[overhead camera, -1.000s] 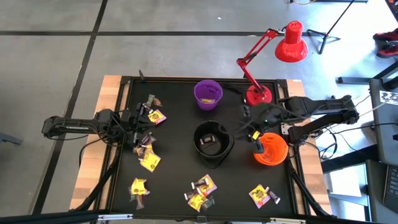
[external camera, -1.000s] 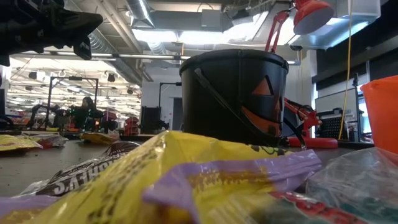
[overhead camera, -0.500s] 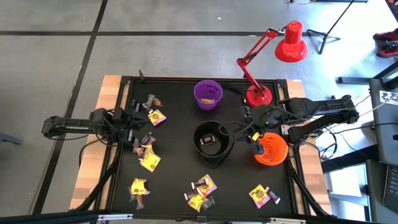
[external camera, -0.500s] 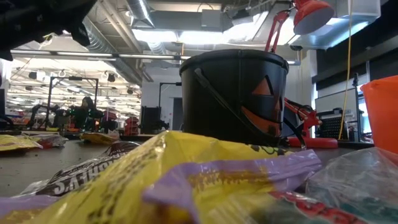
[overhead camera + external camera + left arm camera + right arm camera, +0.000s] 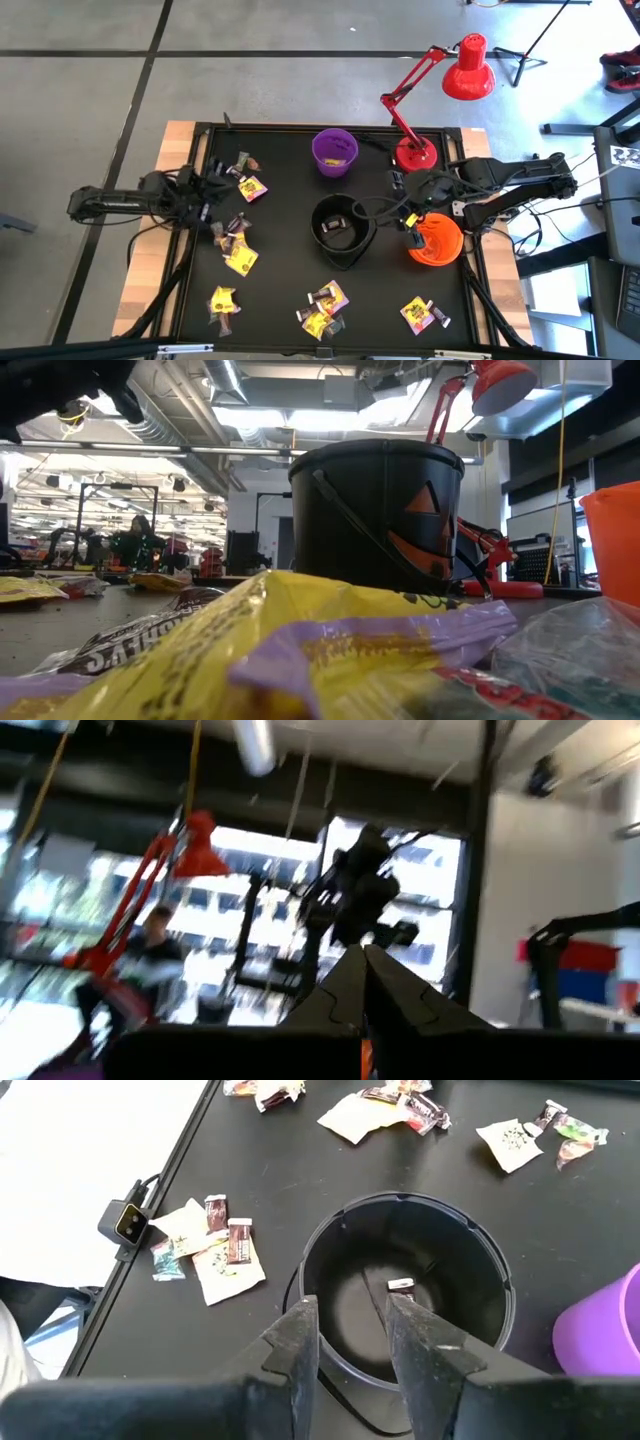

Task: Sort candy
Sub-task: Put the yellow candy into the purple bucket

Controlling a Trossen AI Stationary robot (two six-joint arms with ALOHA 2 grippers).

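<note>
Candy lies in small heaps on the black mat: [image 5: 246,186], [image 5: 238,256], [image 5: 324,304], [image 5: 420,314]. One heap fills the front of the low view [image 5: 300,650]. The black bowl [image 5: 342,232] holds a piece of candy [image 5: 401,1285]. The purple bowl [image 5: 335,152] stands behind it and the orange bowl [image 5: 436,240] to its right. My left gripper [image 5: 212,186] is shut and empty, raised at the mat's left edge and tilted upward [image 5: 365,975]. My right gripper [image 5: 350,1342] hovers open above the black bowl's right rim, nothing between its fingers.
A red desk lamp [image 5: 430,100] stands with its base at the mat's far right corner. The mat has a raised black frame [image 5: 190,260]. Bare mat lies between the black bowl and the left-hand candy heaps.
My left gripper has risen and drawn back toward the table's left edge, away from the candy heaps, tipping its shut fingers upward. My right gripper has stayed above the black bowl.
</note>
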